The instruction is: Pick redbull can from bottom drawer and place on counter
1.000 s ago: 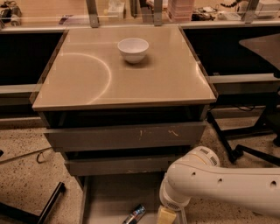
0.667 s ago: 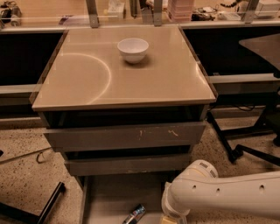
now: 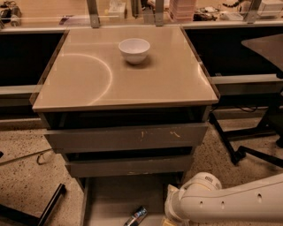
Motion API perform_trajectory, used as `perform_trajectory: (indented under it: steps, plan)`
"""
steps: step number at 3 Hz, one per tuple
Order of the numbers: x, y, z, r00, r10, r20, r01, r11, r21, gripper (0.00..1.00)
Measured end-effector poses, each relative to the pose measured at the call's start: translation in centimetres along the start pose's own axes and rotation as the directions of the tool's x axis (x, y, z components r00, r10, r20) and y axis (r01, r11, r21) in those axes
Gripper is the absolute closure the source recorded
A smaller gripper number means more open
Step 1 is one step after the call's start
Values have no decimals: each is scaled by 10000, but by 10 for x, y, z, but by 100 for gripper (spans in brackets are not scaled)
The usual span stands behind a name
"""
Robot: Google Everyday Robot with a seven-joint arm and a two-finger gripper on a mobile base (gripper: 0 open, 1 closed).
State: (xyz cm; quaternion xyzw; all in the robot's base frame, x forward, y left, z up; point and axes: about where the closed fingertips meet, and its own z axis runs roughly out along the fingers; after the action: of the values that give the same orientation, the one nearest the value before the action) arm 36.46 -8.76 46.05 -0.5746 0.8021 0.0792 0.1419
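Observation:
The redbull can (image 3: 135, 216) lies on its side on the grey floor of the open bottom drawer (image 3: 108, 198), near the picture's bottom edge. My white arm (image 3: 212, 204) reaches in from the lower right and bends down over the drawer's right part. The gripper itself is at the picture's bottom edge, partly in view, to the right of the can. The tan counter (image 3: 150, 79) with its pale arc mark tops the cabinet.
A white bowl (image 3: 134, 50) stands on the counter near its back edge. Two wider grey drawers (image 3: 128, 137) are above the bottom one. A long shelf with metal posts (image 3: 93, 9) runs behind. Black chair legs (image 3: 247, 150) stand on the floor at right.
My arm has sunk lower in the picture and the gripper has dropped partly out of view. The can has not moved.

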Motion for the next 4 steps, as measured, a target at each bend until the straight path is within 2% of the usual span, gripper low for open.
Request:
perform_trajectory:
  steps: [1,2,3,4]
  plan:
    - [0,0,0,10000,-1,0,1,10000,0,0]
    - [-5,10,28,9983,-217,545,243,9986,-472,0]
    - [-34,7,71,9673,-735,2426,857,9955,-402,0]
    - [-52,24,115,9228,-700,3788,980,9937,-551,0]
